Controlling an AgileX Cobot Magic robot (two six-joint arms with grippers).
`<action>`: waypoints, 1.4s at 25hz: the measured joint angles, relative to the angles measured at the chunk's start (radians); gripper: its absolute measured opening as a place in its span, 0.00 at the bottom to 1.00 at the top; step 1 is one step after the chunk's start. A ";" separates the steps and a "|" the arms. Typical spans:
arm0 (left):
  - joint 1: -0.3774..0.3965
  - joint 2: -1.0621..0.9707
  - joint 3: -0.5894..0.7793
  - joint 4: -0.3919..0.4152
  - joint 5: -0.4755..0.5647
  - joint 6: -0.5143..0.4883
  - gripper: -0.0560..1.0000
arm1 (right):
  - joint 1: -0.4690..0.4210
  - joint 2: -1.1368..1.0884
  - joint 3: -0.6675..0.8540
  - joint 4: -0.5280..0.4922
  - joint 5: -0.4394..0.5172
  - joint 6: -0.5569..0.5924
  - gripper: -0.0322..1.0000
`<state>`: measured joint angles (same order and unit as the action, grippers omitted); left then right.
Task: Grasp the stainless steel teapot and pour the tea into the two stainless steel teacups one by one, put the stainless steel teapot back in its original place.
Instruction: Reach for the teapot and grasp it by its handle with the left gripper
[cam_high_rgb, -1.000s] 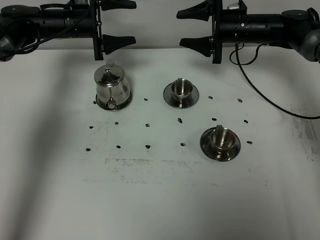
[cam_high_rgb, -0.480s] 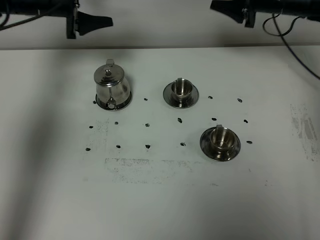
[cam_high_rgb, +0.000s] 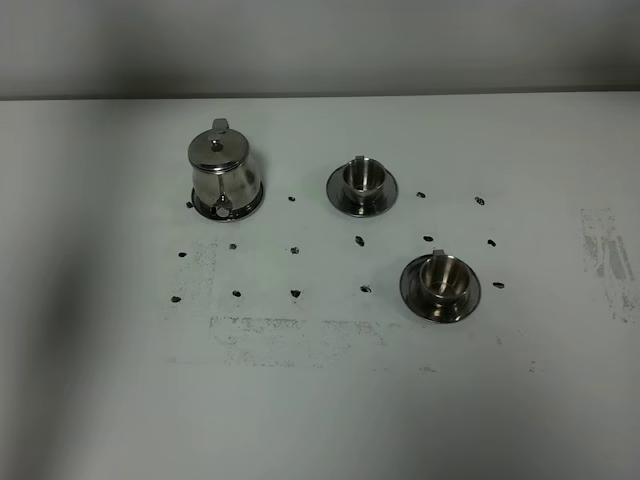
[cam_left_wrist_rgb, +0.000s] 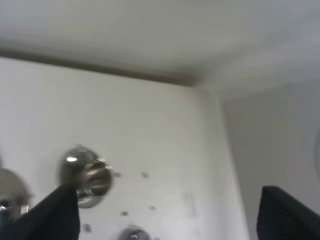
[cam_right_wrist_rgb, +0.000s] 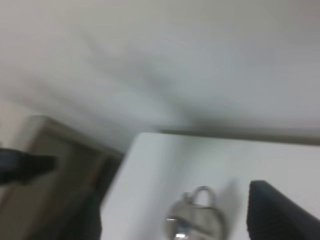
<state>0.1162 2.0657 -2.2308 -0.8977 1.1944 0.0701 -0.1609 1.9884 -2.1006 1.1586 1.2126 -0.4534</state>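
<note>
Both arms have pulled back out of the high view since a second ago, when they hung over the far edge; nothing on the surface has shifted. White table (cam_high_rgb: 320, 420) fills the frame below a grey strip of wall along the top. Left gripper (cam_left_wrist_rgb: 167, 195) shows only in its wrist view: jaws spread wide, nothing between them, held up off the table. Right gripper (cam_right_wrist_rgb: 153, 175) likewise shows only in its wrist view: picture is blurred, but the two dark fingers sit far apart with nothing gripped. Stainless steel teapot (cam_high_rgb: 225, 175) stands upright in the upper left of the high frame, lid on, centred on the round steel disc (cam_high_rgb: 247, 213), whose dark rim shows around the base. Right wrist view also catches the pot, loop handle visible, soft focus. Upper teacup (cam_high_rgb: 363, 177) sits upright on its saucer (cam_high_rgb: 338, 195), right of the teapot, upper centre, well apart from it. Lower teacup (cam_high_rgb: 441, 277) sits on its own saucer (cam_high_rgb: 412, 295), right of centre, below and right of the first. Can't tell what either cup holds. Small black marks (cam_high_rgb: 296, 293) dot the table in rough rows between and around the steelware.
</note>
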 joint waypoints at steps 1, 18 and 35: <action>0.000 -0.022 0.000 0.024 0.000 -0.006 0.71 | -0.002 -0.028 0.000 -0.036 0.001 0.006 0.61; 0.000 -0.250 0.000 0.209 0.001 -0.040 0.71 | -0.001 -0.740 0.114 -0.867 0.006 0.330 0.61; 0.000 -0.426 0.001 0.319 0.001 -0.038 0.71 | 0.058 -1.502 1.017 -1.112 -0.199 0.436 0.61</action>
<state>0.1162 1.6401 -2.2303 -0.5789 1.1954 0.0318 -0.1029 0.4861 -1.0835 0.0468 1.0135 -0.0172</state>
